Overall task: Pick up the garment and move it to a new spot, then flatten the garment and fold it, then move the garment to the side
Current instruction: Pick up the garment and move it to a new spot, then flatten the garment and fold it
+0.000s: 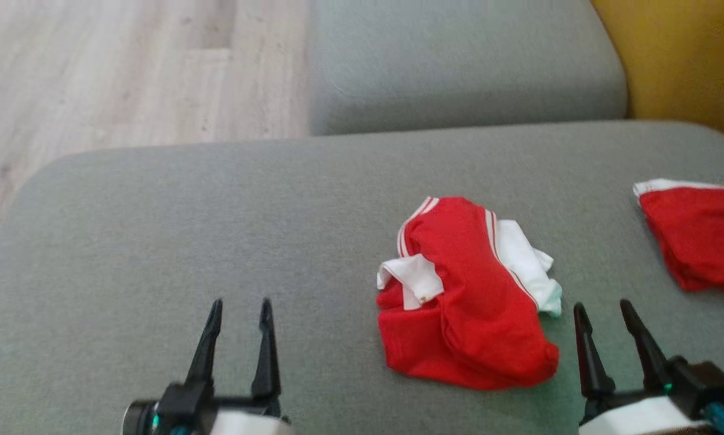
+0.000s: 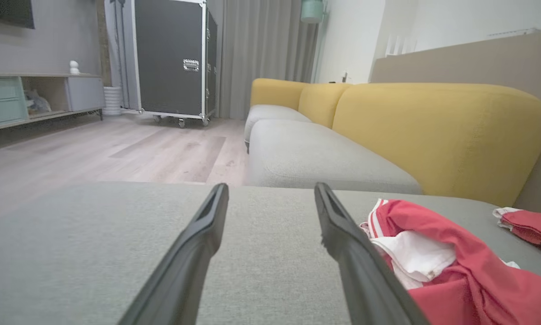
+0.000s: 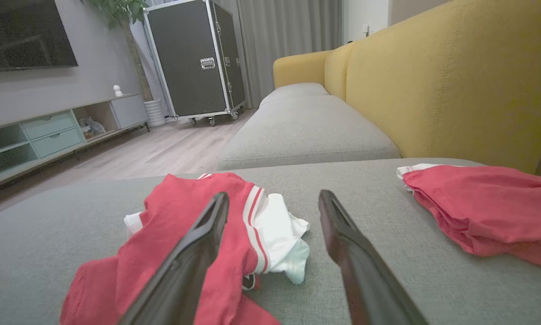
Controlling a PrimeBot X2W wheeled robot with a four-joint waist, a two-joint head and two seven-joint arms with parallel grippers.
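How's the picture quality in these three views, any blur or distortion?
Head view: soft, blurred, the red garment smeared at its edges. Left wrist view: wide-angle stretch, the near fingers out of focus. Right wrist view: even light, no glare on the couch.

- The crumpled garment [image 1: 470,296] is bunched on itself, so its folds hide its full outline
- In the left wrist view the bottom and right edges cut this garment off, and one of the left pincer's fingers [image 2: 360,266] covers part of it
- In the right wrist view a dark finger hides its middle
- The second red garment [image 1: 700,241] runs out past the head view's right edge
- The left pincer [image 1: 241,303] and right pincer [image 1: 602,305] are cut off at the bottom edge
- The yellow backrest [image 1: 682,54] is a blurred corner
- The white object [image 2: 74,67] on the shelf is too small to tell
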